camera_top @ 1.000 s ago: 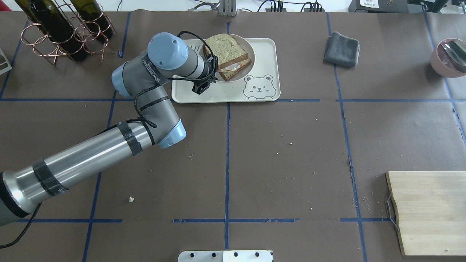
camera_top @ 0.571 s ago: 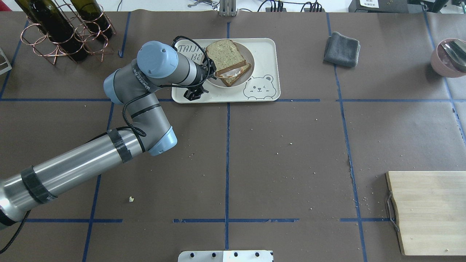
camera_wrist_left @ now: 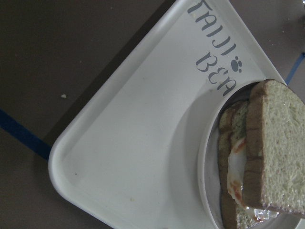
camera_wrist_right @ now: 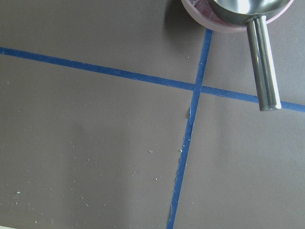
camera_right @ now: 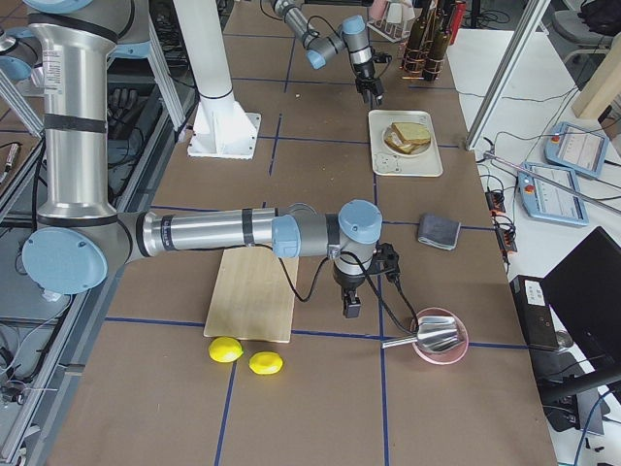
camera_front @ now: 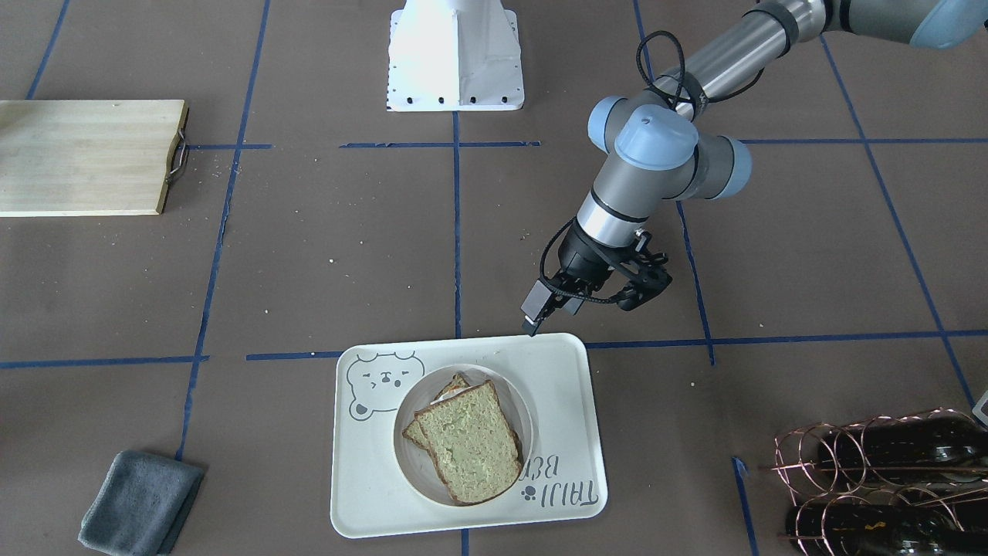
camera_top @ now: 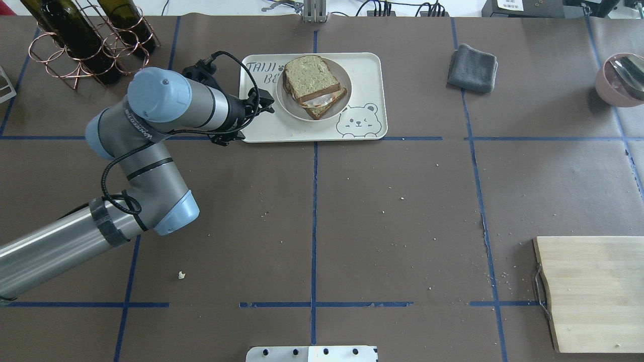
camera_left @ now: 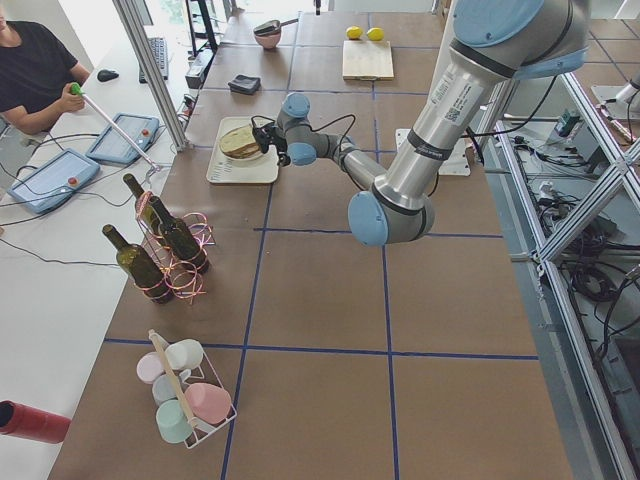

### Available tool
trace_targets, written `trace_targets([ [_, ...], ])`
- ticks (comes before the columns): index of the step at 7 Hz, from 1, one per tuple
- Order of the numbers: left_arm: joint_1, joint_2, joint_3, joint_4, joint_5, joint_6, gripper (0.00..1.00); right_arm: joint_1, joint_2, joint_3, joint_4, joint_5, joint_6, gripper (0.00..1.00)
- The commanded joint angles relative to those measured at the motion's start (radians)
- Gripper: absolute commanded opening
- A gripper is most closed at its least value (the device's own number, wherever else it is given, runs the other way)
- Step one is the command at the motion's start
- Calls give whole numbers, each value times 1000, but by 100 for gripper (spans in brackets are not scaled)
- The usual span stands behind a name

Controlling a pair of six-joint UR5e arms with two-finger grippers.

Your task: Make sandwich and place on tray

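Note:
The sandwich (camera_top: 309, 83) has two greenish-tan bread slices with egg between them. It lies on a small round white plate (camera_top: 294, 110) that stands on the cream tray (camera_top: 362, 70) with the bear drawing. My left gripper (camera_top: 259, 106) hovers at the tray's left edge, apart from the plate, and looks open and empty (camera_front: 549, 309). The left wrist view shows the tray (camera_wrist_left: 143, 143) and the sandwich (camera_wrist_left: 267, 157), but no fingers. My right gripper (camera_right: 351, 306) shows in the exterior right view, beside a pink bowl (camera_right: 440, 335). I cannot tell whether it is open or shut.
A wooden cutting board (camera_top: 593, 291) lies at the near right. A grey cloth (camera_top: 473, 68) lies right of the tray. A copper rack with wine bottles (camera_top: 85, 45) stands at the far left. The pink bowl (camera_top: 621, 80) holds a metal ladle (camera_wrist_right: 264, 67). Two lemons (camera_right: 247, 354) lie by the board.
The plate with the sandwich came down onto the tray and was let go. My left gripper drew back to the left, off the plate to the tray's edge.

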Motion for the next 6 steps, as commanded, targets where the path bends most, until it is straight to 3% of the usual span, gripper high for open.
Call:
trace_targets([
  [1, -34, 95, -208, 259, -1, 331, 100, 12, -6, -7, 0, 0, 0, 100],
  [3, -100, 214, -353, 328, -10, 538, 100, 64, -9, -27, -2, 8, 0, 100],
  [4, -131, 250, -374, 337, -16, 617, 100, 103, -17, -27, -2, 26, 1, 100],
  [6, -252, 320, -375, 371, -146, 859, 100, 141, -20, -27, -12, 69, 1, 100],
])
